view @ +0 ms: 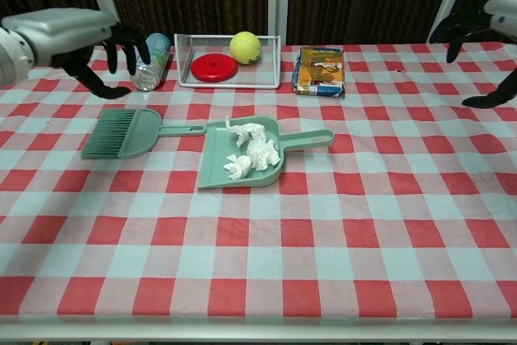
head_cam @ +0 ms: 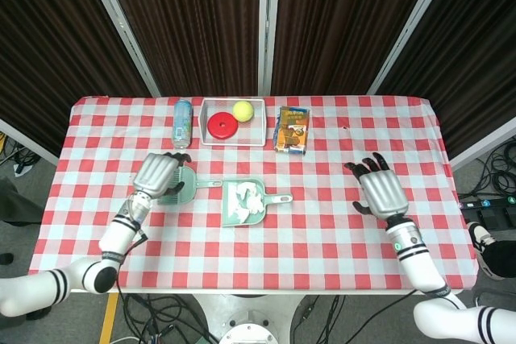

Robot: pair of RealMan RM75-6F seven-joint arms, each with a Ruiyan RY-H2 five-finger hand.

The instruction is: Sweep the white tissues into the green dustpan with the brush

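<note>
Chest view: white tissues (view: 250,151) lie in the green dustpan (view: 212,169), brush (view: 121,132) flat on the table beside it, left hand (view: 93,42) and right hand (view: 485,30) both empty, fingers apart; sweeping looks finished, so only retreating remains.

Red-and-white checked tablecloth (view: 339,232); pale green plastic dustpan (view: 212,169) holding white crumpled tissues (view: 252,149); matching green brush (view: 121,132) left.
</note>
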